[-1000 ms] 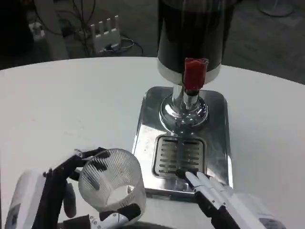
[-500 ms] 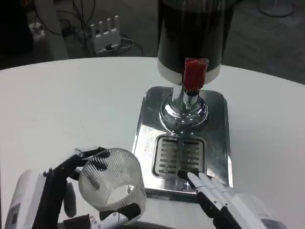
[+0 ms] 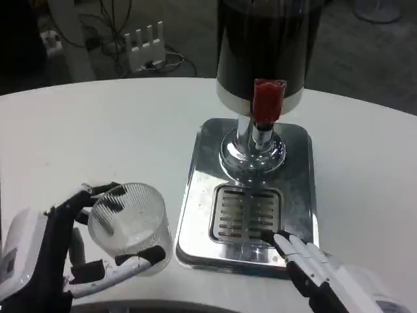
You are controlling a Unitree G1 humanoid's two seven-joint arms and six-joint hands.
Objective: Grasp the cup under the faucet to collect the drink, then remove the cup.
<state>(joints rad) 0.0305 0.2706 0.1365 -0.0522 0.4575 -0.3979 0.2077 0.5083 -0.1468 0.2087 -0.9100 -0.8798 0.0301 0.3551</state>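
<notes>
Gripping clear cup [image 3: 128, 225], left robot hand [image 3: 62, 257] wraps it left of drip tray [image 3: 246, 215].

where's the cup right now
In the head view the clear ribbed cup is at lower left, held in the left hand on the white table, just left of the dispenser's metal base.

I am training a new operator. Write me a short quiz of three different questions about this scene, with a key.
1. True or false: the left hand holds the clear cup.
2. What colour is the faucet handle?
3. The right hand has its fingertips at: A) the drip tray grille, B) the cup, C) the handle.

Key: 1 true; 2 red; 3 A.
</notes>
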